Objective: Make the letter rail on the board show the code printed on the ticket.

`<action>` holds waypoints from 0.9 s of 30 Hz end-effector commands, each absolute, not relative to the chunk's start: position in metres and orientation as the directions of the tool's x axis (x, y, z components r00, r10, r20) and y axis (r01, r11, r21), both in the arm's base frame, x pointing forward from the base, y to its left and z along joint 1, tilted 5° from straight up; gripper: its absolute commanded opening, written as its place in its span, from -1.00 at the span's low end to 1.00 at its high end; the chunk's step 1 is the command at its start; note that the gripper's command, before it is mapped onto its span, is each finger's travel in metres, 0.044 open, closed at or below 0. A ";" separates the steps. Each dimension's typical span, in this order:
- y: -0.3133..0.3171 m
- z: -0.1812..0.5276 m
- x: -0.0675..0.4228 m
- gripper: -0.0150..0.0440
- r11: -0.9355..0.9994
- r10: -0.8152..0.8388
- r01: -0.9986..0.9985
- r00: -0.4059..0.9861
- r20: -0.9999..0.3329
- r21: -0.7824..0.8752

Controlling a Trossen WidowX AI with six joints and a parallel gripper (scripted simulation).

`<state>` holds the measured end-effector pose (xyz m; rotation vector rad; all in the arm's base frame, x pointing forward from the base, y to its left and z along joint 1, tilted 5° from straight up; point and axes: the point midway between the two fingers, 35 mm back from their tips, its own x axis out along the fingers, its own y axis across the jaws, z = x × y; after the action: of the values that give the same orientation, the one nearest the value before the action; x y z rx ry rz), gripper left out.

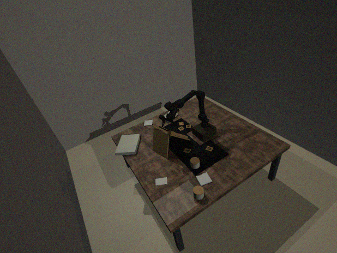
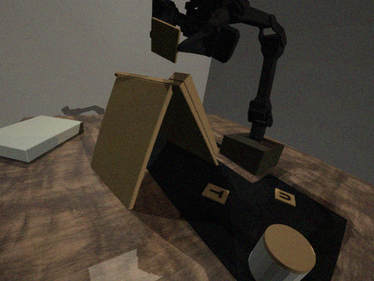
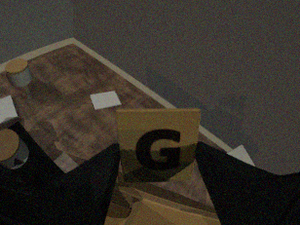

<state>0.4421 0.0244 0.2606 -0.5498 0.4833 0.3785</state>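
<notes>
My gripper (image 2: 173, 30) (image 3: 158, 148) (image 1: 164, 119) is shut on a tan letter tile marked G (image 2: 164, 39) (image 3: 158, 127). It holds the tile in the air, above and behind the top of the tan A-frame board (image 2: 130, 133) (image 1: 161, 140). The rail (image 2: 198, 112) runs along the board's sloped face that looks toward the arm; I cannot see whether any tiles sit in it. A T tile (image 2: 215, 193) and a second tile (image 2: 284, 197) whose letter I cannot read lie flat on the black mat (image 2: 187, 175) (image 1: 218, 156). Three more tiles (image 1: 184, 126) lie on the mat near the arm.
The arm's base block (image 2: 251, 151) stands behind the mat. One lidded jar (image 2: 285, 254) (image 1: 194, 162) stands on the mat's front edge, and another jar (image 1: 198, 192) stands near the table's front edge. A white box (image 2: 33, 136) (image 1: 128, 144) lies to the left. White cards (image 1: 204, 179) (image 1: 161, 181) (image 1: 148, 122) lie on the table.
</notes>
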 end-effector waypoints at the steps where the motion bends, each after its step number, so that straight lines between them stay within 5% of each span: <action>1: 0.010 0.262 0.446 -0.49 0.795 0.199 -0.452 0.825 -0.529 -0.405; 27: -0.109 0.259 0.445 -0.49 0.810 0.018 -0.299 0.873 -0.488 -0.505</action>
<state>0.4471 -0.0916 0.2657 -0.6160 0.4648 0.1854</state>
